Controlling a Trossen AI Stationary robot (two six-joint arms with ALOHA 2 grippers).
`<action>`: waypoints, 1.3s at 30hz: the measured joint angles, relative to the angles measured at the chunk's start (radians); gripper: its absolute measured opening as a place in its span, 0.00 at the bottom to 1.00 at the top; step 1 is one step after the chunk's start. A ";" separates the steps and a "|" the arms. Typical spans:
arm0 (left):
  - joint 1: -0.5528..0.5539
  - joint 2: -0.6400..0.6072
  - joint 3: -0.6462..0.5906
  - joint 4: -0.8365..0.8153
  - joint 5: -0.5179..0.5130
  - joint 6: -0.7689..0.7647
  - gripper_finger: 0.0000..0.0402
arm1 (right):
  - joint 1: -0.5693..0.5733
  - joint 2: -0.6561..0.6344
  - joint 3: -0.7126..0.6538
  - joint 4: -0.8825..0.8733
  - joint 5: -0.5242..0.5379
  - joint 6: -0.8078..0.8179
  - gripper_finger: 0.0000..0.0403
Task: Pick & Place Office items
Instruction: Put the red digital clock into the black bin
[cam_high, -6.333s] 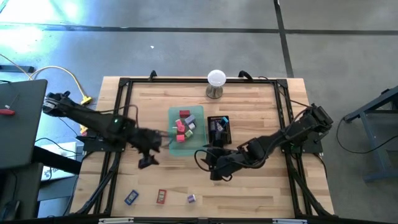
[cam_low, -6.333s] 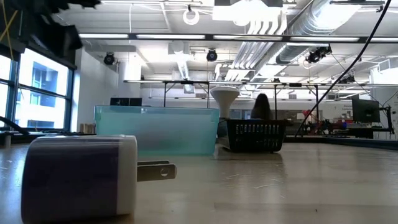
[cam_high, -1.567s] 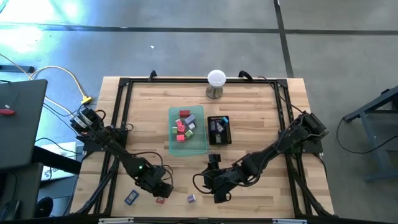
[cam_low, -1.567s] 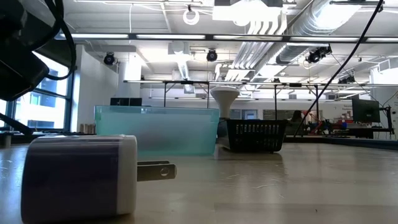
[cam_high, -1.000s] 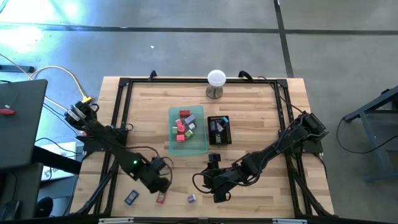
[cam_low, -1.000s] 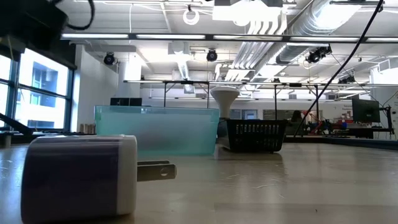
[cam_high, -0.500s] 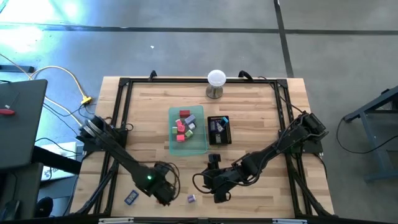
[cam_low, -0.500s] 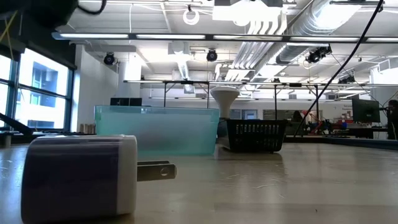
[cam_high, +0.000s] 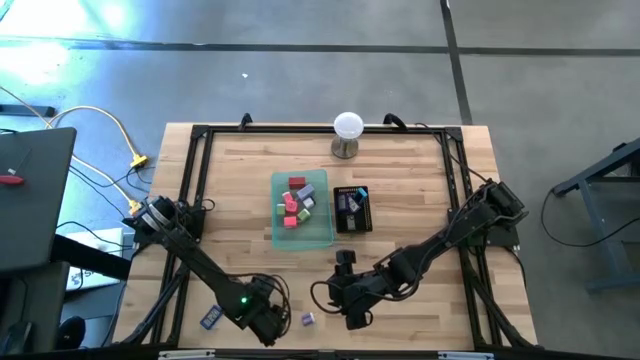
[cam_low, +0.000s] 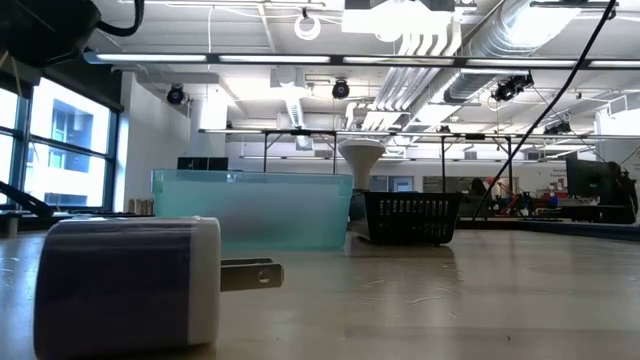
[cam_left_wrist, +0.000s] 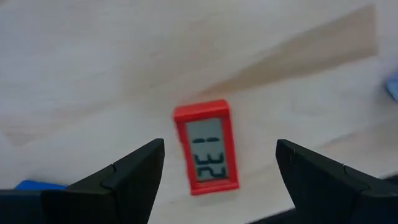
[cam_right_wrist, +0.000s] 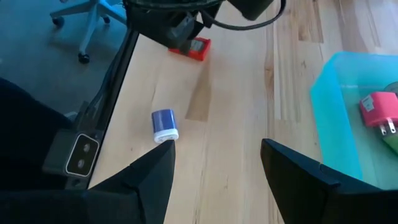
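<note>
A red flat item with a grey digit display (cam_left_wrist: 208, 146) lies flat on the wooden table near the near edge. My left gripper (cam_left_wrist: 219, 149) is open above it, one finger on either side, apart from it; in the high view my left gripper (cam_high: 267, 324) hides it. A blue item (cam_high: 210, 317) lies to its left and a purple-and-white plug block (cam_high: 307, 318) to its right. My right gripper (cam_right_wrist: 217, 152) is open and empty just right of the plug block (cam_right_wrist: 165, 126). Several items lie in the translucent green tray (cam_high: 322, 235).
A black mesh tray (cam_high: 353, 209) with items stands right of the green tray. A white funnel-shaped cup on a metal stand (cam_high: 347, 133) is at the far edge. A black frame (cam_high: 195, 180) borders the table. The near table edge is close to both grippers.
My left gripper has moved toward the table's near edge and a little right, and now stands over the red item, covering it in the high view. My right arm has moved toward the near edge and down.
</note>
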 joint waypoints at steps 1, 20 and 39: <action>-0.002 0.000 0.000 -0.012 0.000 -0.011 0.75 | 0.001 0.000 0.000 0.000 0.000 0.004 0.56; -0.006 0.108 0.003 -0.004 0.106 -0.031 0.75 | 0.046 0.000 0.000 0.009 0.000 0.055 0.56; -0.007 0.112 0.002 0.004 0.097 -0.046 0.75 | 0.052 0.000 0.000 0.009 0.000 0.059 0.56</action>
